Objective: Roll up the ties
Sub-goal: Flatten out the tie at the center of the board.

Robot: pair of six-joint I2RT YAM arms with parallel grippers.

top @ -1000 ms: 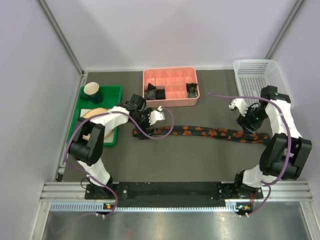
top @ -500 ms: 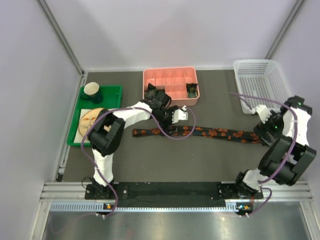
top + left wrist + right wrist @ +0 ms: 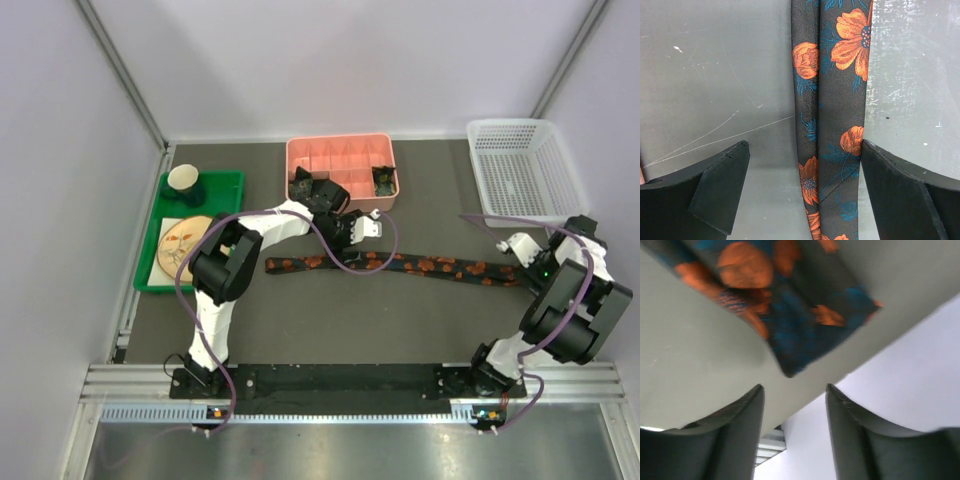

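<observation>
A long, narrow black fabric necktie printed with orange flowers and blue-green leaves (image 3: 420,266) is laid out flat and unrolled across the middle of the dark grey tabletop (image 3: 330,320), running from left to right. In the left wrist view the necktie (image 3: 835,100) is seen folded lengthwise, with a seam running down it. The left end effector (image 3: 805,145) is held over its left-of-centre part (image 3: 352,238) with the jaws wide apart, one black finger (image 3: 715,185) on each side of the fabric; nothing is gripped.

The right end effector (image 3: 522,258) is placed at the tie's right end. In the blurred right wrist view the end of the necktie (image 3: 790,300) is seen just beyond the fingertips, and the right end effector (image 3: 795,387) is shown with its jaws parted and nothing between them.

Behind the tie, a pink plastic tray divided into compartments (image 3: 340,148) is set. Two small dark bundles with greenish specks (image 3: 303,186) are held in its front compartments, one at the left and one at the right.

A white plastic mesh basket (image 3: 515,170) is placed at the far right. A green plastic tray (image 3: 222,190) at the far left carries a dark cup with a pale inside (image 3: 185,180) and a round wooden plate (image 3: 183,240).
</observation>
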